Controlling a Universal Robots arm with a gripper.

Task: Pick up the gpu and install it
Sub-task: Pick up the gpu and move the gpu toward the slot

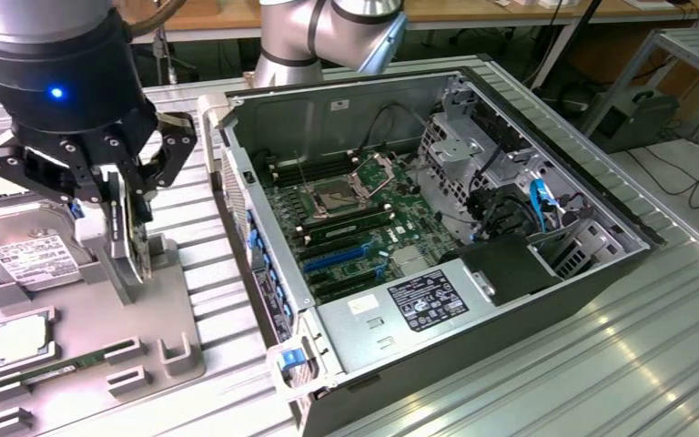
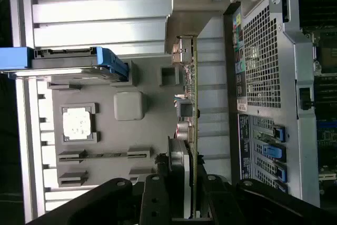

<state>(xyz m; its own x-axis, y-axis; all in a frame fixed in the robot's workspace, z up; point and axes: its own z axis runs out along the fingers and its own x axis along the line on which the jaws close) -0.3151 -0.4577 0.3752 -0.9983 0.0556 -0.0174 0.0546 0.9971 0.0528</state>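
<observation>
The gpu (image 1: pixel 123 250) stands on edge at the exterior view's left, a thin dark card with a silver bracket at one end. My gripper (image 1: pixel 121 211) is shut on its upper part, fingers on both flat faces. I cannot tell whether the card's lower end still touches its slot in the grey holder tray (image 1: pixel 88 319). In the wrist view the gpu (image 2: pixel 192 109) runs edge-on out from between my gripper's (image 2: pixel 190 191) black fingers, lying between the tray and the case.
The open computer case (image 1: pixel 592 196) lies on its side at the exterior view's right, with blue expansion slots (image 1: pixel 335 261) on the motherboard. The tray also holds a hard drive (image 1: pixel 28 257), a processor chip (image 1: pixel 19 339) and a green memory stick (image 1: pixel 52 369).
</observation>
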